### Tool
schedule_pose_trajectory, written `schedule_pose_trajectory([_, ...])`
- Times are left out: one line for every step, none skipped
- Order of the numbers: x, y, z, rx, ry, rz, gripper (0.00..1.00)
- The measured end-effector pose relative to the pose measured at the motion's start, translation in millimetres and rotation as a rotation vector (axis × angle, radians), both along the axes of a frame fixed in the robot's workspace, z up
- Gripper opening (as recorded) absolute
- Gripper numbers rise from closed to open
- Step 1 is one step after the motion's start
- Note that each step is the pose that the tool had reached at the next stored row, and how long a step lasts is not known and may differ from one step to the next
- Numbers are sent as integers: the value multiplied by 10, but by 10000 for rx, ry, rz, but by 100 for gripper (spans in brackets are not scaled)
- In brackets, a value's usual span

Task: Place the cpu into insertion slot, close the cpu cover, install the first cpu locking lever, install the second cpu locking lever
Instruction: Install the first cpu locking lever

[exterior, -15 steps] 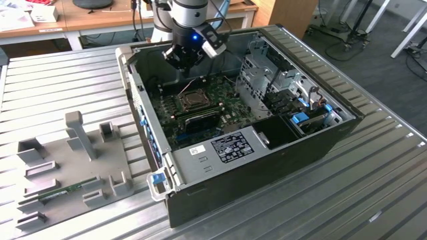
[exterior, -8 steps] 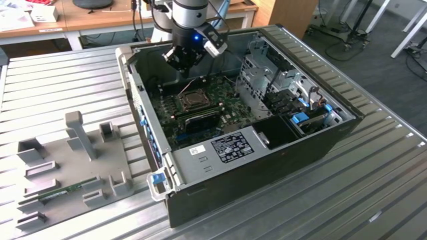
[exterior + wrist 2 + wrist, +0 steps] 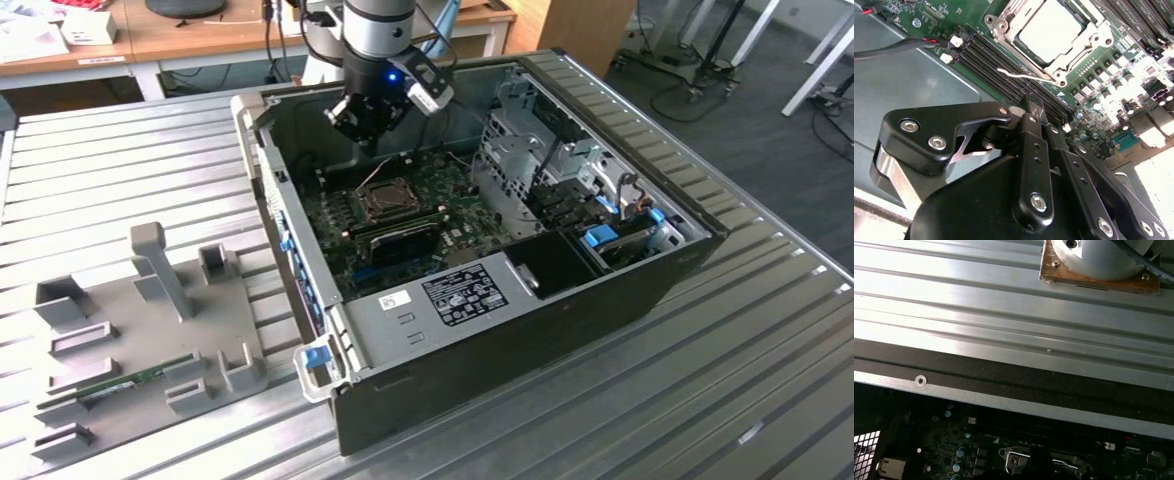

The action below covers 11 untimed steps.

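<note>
Exterior view: gripper (image 3: 363, 125) hangs inside the open computer case (image 3: 561, 300), close to the wall farthest from the camera and above the insertion slot (image 3: 388, 196). There is open room over the board. The drive cage (image 3: 514, 150) crowds the exterior view's right.

Second wrist view: claw clenched on nothing, tip over the memory slots (image 3: 1004, 65). The cpu (image 3: 1050, 27) sits in the slot, with the cpu cover (image 3: 1004, 31) down around it. A wire lever (image 3: 1026, 75) runs along the socket edge.

First wrist view: case wall (image 3: 1004, 385) rim, with the ribbed table (image 3: 979, 300) beyond it.
</note>
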<state>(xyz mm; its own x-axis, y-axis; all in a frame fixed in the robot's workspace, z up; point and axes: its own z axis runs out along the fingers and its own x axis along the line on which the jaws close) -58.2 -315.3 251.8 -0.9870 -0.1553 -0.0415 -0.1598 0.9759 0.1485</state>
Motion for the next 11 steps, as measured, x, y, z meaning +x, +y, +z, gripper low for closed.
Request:
schedule_pose_trajectory([0, 0, 0, 0, 1, 0, 10])
schedule_pose_trajectory([-1, 0, 0, 0, 1, 0, 10])
schedule_pose_trajectory([-2, 0, -2, 11, 0, -1, 10])
schedule_pose_trajectory([-8, -1, -4, 29, -10, 0, 10])
schedule_pose_trajectory([-14, -2, -7, 47, -34, 12, 10])
schedule_pose_trajectory([-18, -3, -12, 53, -70, 32, 10])
schedule_pose_trajectory([-23, -6, -15, 55, -108, 50, 10])
schedule_pose_trajectory([-28, -8, -20, 57, -144, 69, 10])
schedule_pose_trajectory([-33, -10, -25, 59, -178, 87, 10])
schedule_pose_trajectory([-39, -13, -30, 60, -211, 105, 10])
schedule_pose_trajectory([-46, -16, -34, 60, -246, 124, 10])
